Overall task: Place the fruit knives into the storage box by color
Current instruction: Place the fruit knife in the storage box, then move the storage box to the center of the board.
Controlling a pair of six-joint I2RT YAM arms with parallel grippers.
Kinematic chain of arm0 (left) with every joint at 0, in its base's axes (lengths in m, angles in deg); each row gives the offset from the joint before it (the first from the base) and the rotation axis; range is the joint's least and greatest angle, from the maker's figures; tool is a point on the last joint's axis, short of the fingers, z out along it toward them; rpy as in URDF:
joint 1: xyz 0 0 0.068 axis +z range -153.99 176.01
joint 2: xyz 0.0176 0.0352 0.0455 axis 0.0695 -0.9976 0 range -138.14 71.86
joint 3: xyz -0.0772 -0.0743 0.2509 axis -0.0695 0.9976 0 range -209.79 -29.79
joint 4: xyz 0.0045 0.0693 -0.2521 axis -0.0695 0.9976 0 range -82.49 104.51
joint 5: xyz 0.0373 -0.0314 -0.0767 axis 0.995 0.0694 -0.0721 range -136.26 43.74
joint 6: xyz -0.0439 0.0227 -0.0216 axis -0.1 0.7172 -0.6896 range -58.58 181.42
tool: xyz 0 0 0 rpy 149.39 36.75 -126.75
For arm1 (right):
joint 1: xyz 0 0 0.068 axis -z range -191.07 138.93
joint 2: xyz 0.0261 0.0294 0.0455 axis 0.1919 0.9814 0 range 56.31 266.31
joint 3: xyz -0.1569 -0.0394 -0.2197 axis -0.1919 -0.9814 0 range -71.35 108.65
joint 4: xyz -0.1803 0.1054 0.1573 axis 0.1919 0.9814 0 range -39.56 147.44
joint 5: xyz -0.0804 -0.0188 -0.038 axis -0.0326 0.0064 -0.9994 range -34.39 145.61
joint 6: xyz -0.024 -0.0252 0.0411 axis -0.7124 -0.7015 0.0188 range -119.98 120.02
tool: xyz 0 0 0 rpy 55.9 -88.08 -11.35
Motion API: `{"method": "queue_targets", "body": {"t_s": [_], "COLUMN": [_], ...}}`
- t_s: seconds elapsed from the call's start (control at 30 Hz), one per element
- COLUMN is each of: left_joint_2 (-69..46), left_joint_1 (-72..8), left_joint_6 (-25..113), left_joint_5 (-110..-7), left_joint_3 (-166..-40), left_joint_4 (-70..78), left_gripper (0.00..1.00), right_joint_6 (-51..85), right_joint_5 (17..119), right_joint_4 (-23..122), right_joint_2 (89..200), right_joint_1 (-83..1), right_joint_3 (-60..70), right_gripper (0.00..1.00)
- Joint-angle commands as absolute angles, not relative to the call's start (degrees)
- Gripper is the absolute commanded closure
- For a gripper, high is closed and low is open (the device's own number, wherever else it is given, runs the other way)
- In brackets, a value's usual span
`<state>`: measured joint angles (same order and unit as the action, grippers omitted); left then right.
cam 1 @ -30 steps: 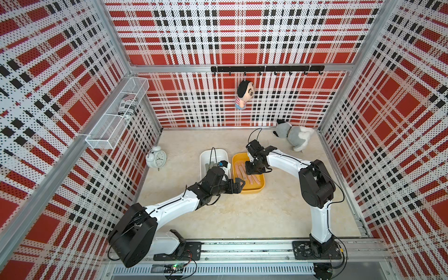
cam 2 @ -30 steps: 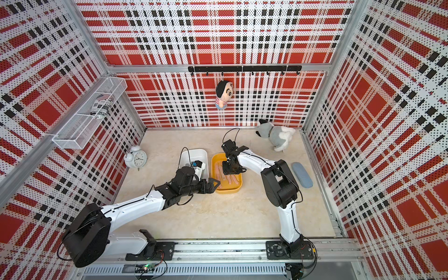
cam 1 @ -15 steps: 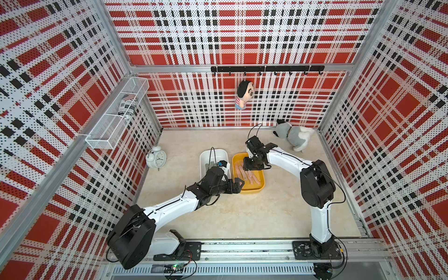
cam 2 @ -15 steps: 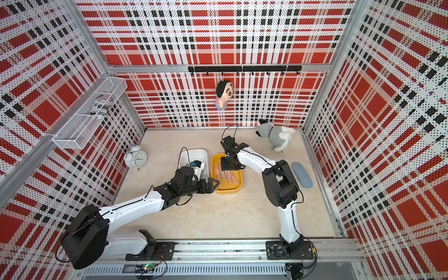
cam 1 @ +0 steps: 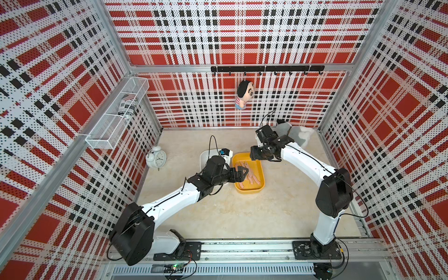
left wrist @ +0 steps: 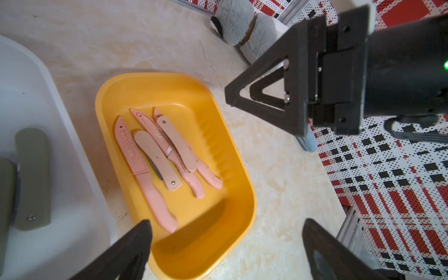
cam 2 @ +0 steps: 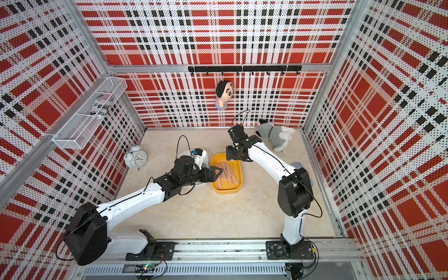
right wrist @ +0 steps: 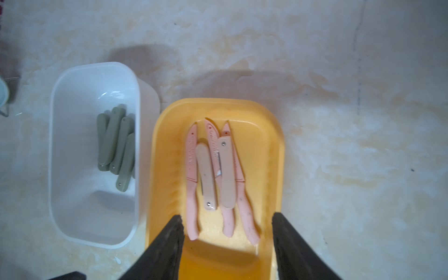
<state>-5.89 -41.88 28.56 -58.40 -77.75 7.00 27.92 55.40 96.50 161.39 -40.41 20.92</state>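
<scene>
Pink knives [right wrist: 204, 174] lengthwise in yellow box [right wrist: 272, 169], parallel.

Both top views are bright and sharp, but the walls [cam 1: 48, 97] bend near the edges. My wrist views are dimmer and softer. My right pincer [right wrist: 226, 215] looks blurry up close. A shadow darkens the yellow box [right wrist: 164, 157] beside it. Glare glints in the white box [right wrist: 77, 145].

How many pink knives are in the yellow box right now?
5, all lying in the yellow box: three long pink knives side by side, and two shorter, paler folded ones lying between and over them. Overlap could hide another underneath.
</scene>
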Motion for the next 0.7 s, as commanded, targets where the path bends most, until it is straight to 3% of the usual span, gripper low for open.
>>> {"method": "queue_targets", "body": {"t_s": [0.0,0.47,0.67], "left_joint_2": [-8.72,-9.33,-8.17], "left_joint_1": [-43.64,-44.34,-43.46], "left_joint_6": [29.07,28.55,28.34], "left_joint_5": [-60.0,-58.85,-58.74], "left_joint_3": [-80.14,-78.42,-76.91], "left_joint_4": [5.36,4.37,4.3], "left_gripper": [0.02,0.02,0.02], "right_joint_6": [27.76,28.6,28.36], "right_joint_5": [55.15,57.68,56.79], "right_joint_4": [95.43,89.64,89.94], "right_joint_2": [161.59,168.19,168.83], "right_joint_1": [-39.14,-39.12,-39.05], "right_joint_3": [15.82,10.19,10.12], "right_gripper": [0.38,0.52,0.7]}}
